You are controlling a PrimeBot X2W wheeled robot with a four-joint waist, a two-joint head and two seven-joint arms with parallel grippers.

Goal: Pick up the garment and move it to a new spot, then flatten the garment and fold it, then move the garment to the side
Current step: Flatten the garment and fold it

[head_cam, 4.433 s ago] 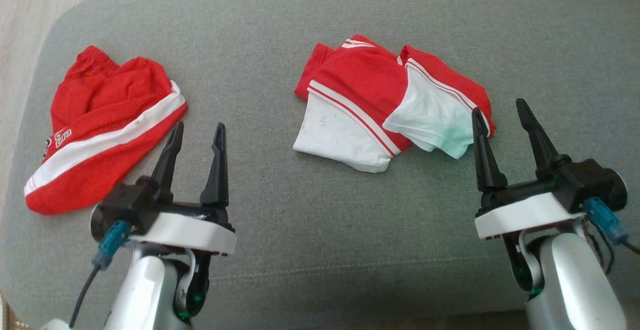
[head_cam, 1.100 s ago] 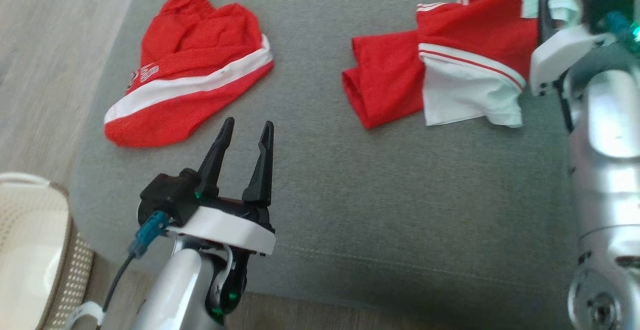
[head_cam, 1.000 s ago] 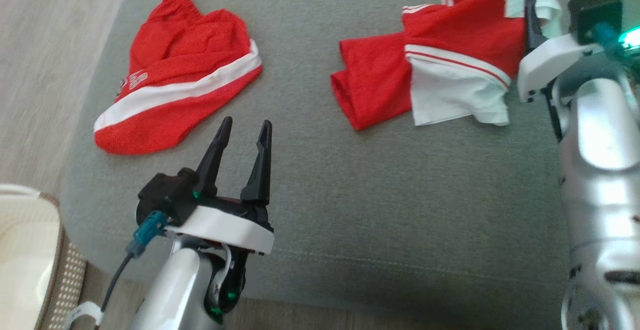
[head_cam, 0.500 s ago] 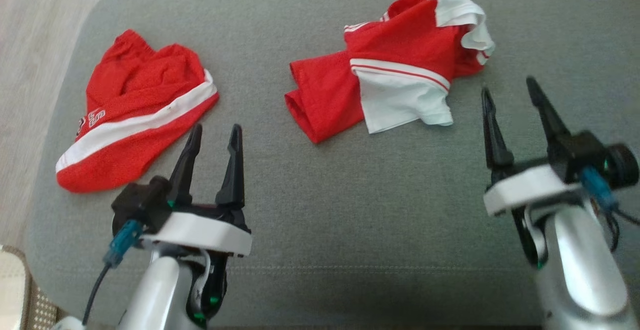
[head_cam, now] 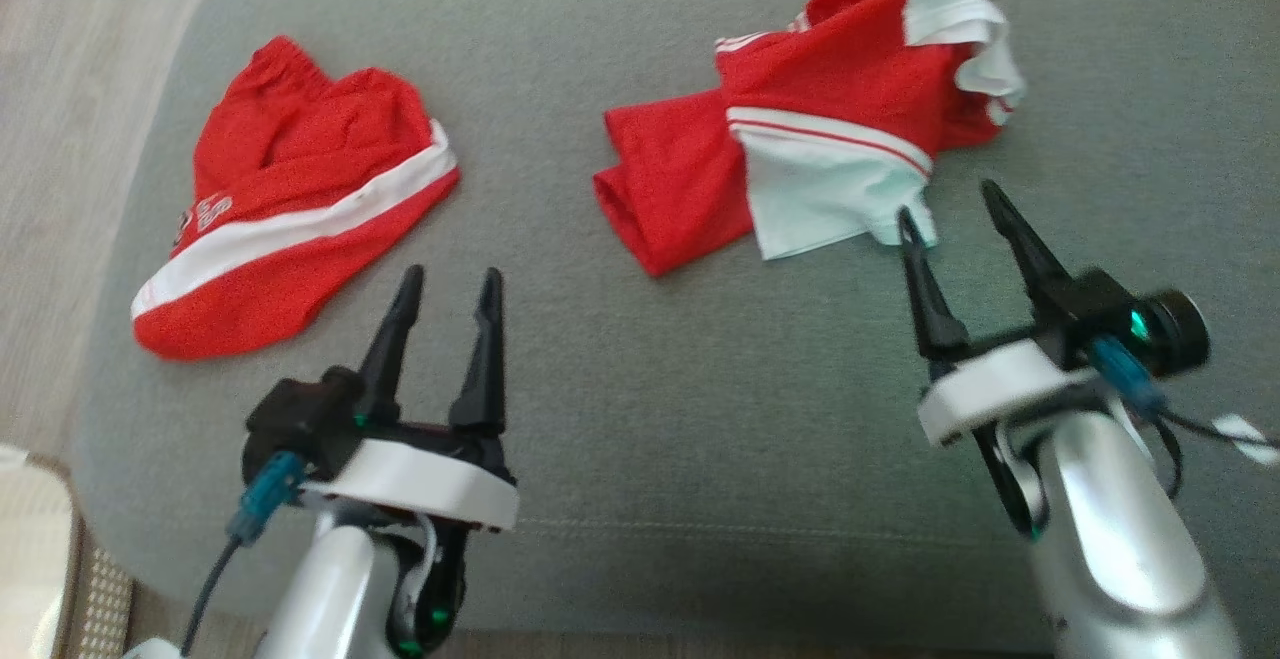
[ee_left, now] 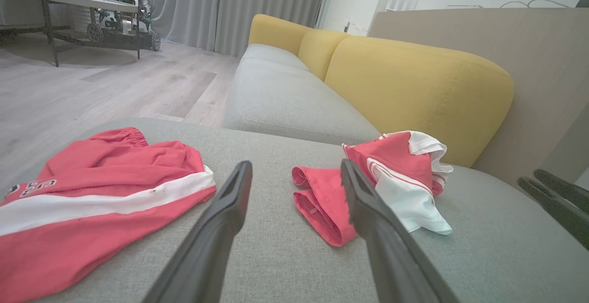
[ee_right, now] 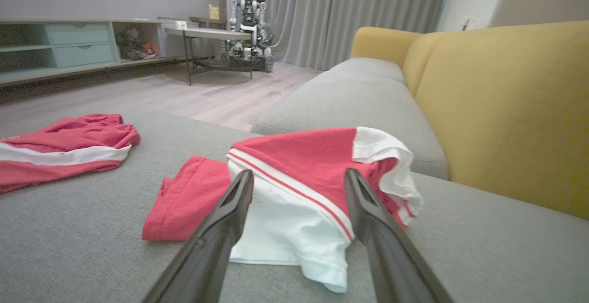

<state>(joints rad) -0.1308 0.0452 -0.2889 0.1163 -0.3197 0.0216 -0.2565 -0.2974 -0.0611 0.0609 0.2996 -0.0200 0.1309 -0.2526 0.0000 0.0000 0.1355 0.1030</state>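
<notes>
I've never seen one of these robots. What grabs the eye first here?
Two bright red garments on a grey cushion: shorts with a white stripe at the left, a rumpled red-and-white shirt at the right. Nearer the camera, the left gripper and right gripper stand open, pointing at them, the right one close to the shirt.

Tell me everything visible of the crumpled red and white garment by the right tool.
The red and white garment is thin sports fabric: red panels, white panels, narrow stripes along the seams. It lies crumpled, folded over itself, on the grey cushion, a red end toward the robot's left, a ruffled white edge raised at the far right. The open right tool points at its white near corner, holding nothing.
</notes>
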